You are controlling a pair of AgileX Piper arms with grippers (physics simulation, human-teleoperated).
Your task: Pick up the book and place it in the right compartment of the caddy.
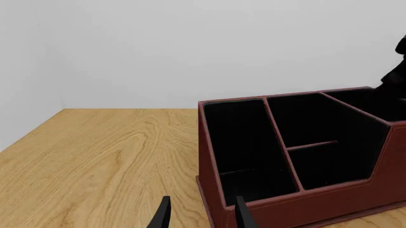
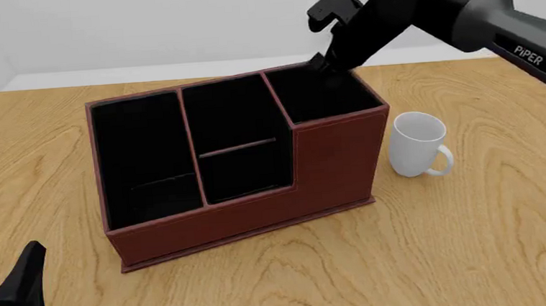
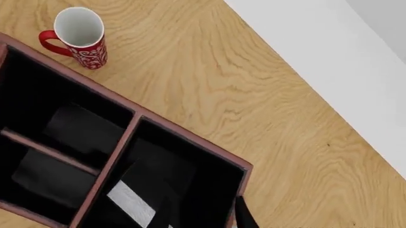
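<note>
The book (image 3: 133, 202) sat low in the right compartment (image 2: 322, 92), probably stiff, best pinched across covers; right gripper (image 2: 323, 64) jaws unclear, left gripper (image 1: 201, 214) spread.

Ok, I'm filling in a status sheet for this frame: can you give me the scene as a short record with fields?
book: inside the right compartment, white page edges showing
caddy: upright on the table
right end effector: at the right compartment's top; grip cannot be told
left end effector: open, holding nothing, low near the caddy's front-left corner
white mug: upright, right of the caddy, not touching it
</note>
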